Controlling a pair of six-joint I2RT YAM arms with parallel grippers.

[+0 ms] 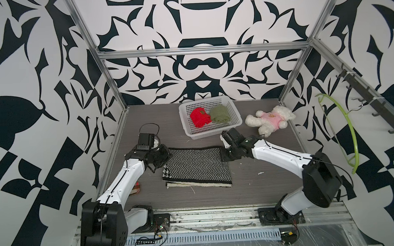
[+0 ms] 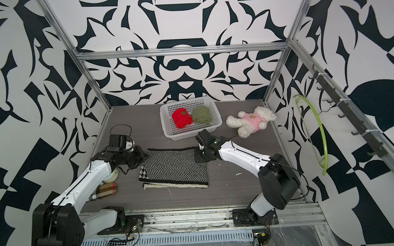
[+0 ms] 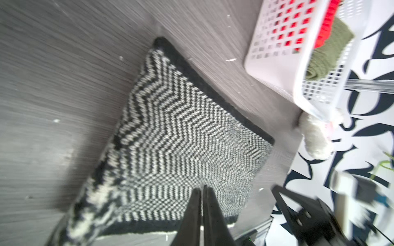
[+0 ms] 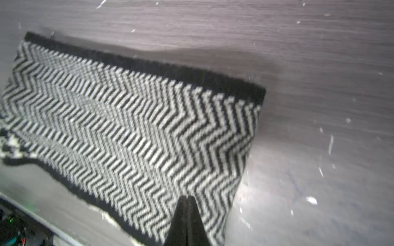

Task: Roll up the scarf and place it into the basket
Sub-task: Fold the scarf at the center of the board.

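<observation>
The scarf [image 1: 196, 167] is a black-and-white herringbone knit, folded flat in the middle of the table in both top views [image 2: 174, 168]. My left gripper [image 1: 169, 155] sits at its far left corner. In the left wrist view its tips [image 3: 202, 188] hang over the knit [image 3: 170, 132], shut to a thin slit with nothing seen between them. My right gripper [image 1: 222, 153] is at the far right corner, shut, tips [image 4: 187, 198] together over the weave [image 4: 128, 127]. The white perforated basket [image 1: 214, 130] stands behind the scarf.
A red rolled scarf [image 1: 200, 117] and a green one [image 1: 219, 114] lie in the basket. A plush bear [image 1: 271, 121] in a pink shirt lies to its right. A green hanger [image 1: 349, 126] hangs on the right wall. A plaid item [image 2: 105, 191] lies under the left arm.
</observation>
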